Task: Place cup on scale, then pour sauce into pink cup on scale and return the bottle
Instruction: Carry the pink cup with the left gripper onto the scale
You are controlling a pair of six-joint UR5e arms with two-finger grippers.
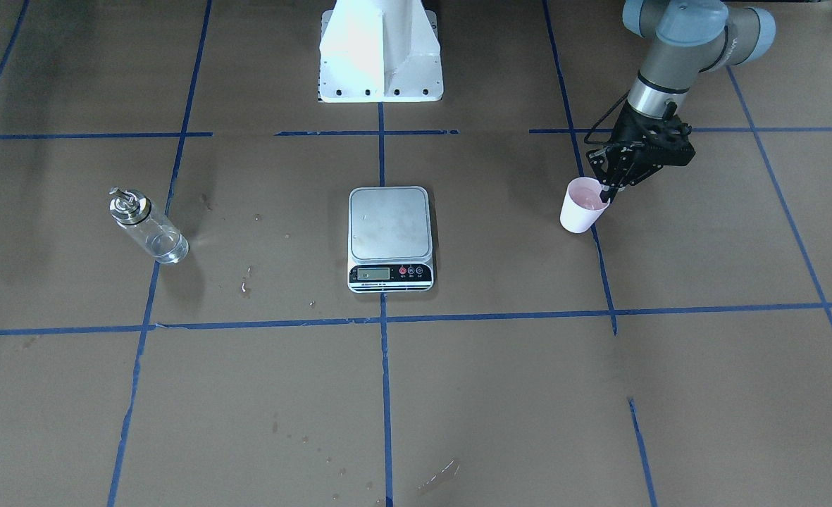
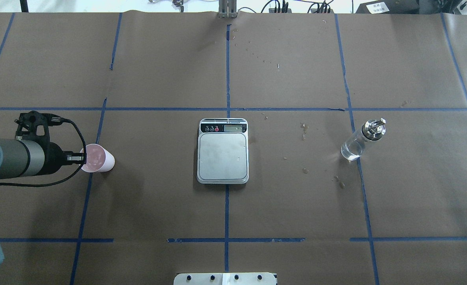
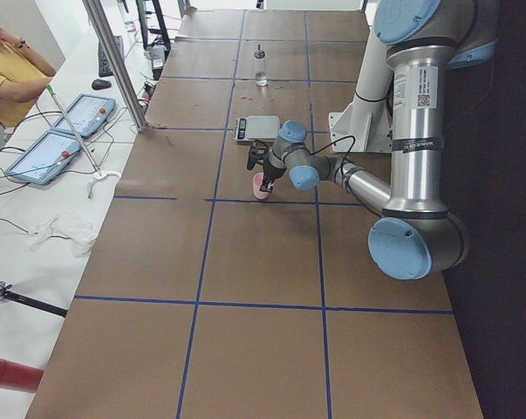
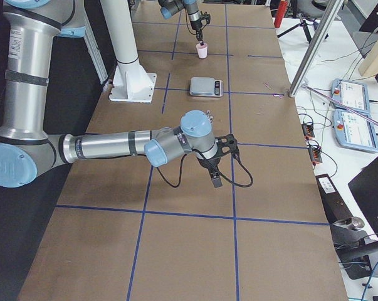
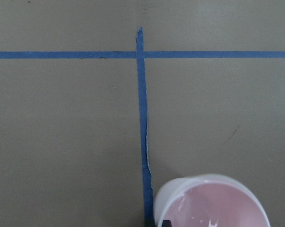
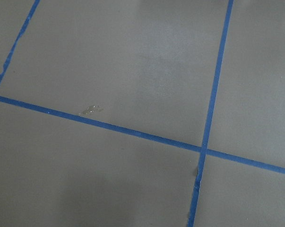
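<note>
My left gripper (image 1: 607,195) sits at the cup's (image 1: 576,215) rim with one finger inside; it is pinched on the wall. The cup stands on the table (image 1: 458,387), well apart from the scale (image 1: 389,224). It is probably light, thin paper, so I judge a gentle grip on the rim wall best, or it may crumple.

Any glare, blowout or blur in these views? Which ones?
Front-facing view: white robot base blown out, bottle glints. Overhead: far strip beyond the table overexposed. Left wrist: cup soft, cropped at bottom edge. Right wrist: soft, low contrast.
</note>
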